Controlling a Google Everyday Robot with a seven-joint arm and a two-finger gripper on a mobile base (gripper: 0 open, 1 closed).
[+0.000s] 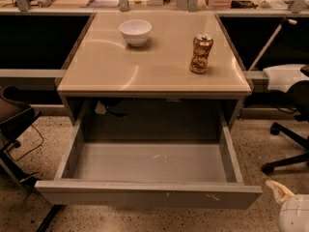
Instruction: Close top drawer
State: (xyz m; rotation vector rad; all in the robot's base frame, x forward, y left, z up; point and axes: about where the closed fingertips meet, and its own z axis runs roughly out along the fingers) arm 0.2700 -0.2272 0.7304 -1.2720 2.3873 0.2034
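The top drawer (149, 195) is pulled fully out from under the beige tabletop. Its flat grey front panel has small pale scratch chips and faces me. Its plain grey tray interior (149, 162) holds nothing. My gripper (280, 191) shows at the bottom right corner as a pale tip on a white rounded body. It is low over the floor, just right of the drawer front's right end and apart from it.
A white bowl (135, 32) and a dented copper-coloured can (201, 53) stand on the tabletop (145, 69). Office chair bases stand on the speckled floor at right (285, 158) and left (17, 129). A cluttered shelf runs along the back.
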